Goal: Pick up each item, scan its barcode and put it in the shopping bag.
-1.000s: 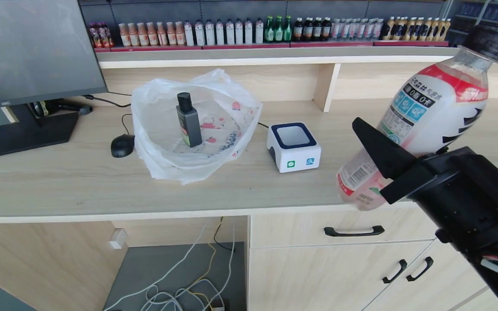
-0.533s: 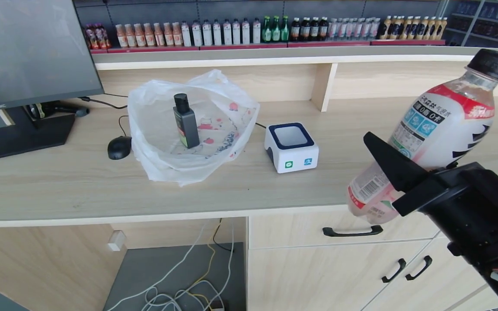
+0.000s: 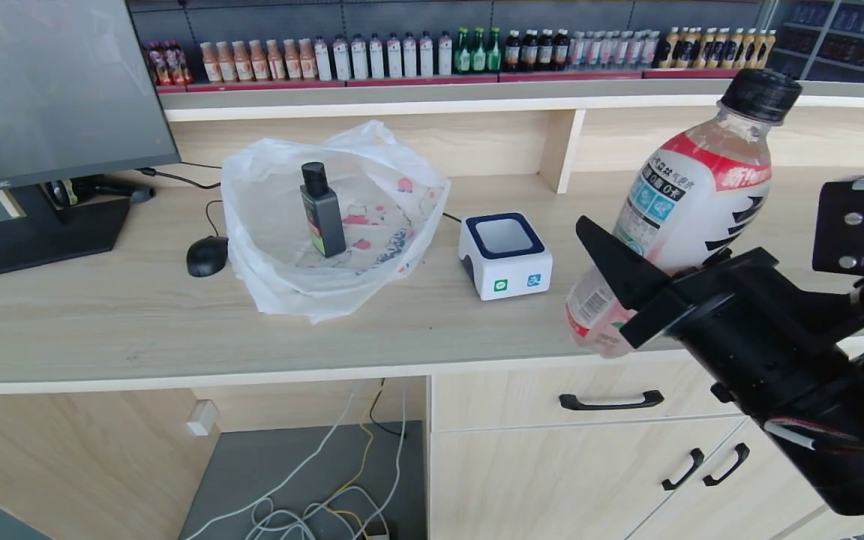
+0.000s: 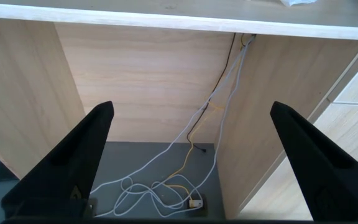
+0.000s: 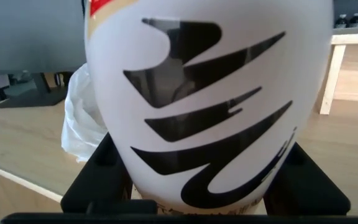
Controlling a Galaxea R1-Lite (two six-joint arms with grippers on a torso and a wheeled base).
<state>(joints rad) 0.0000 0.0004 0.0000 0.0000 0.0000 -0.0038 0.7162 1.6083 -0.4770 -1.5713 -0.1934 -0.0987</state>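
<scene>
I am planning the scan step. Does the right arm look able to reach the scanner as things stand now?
Probably yes. The right gripper, shut on the drink bottle, is held to the right of the scanner, and only bare counter lies between them.

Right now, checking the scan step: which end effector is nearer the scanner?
Right. The right end effector holds the bottle to the right of the scanner; the left end effector hangs open below the counter.
</scene>
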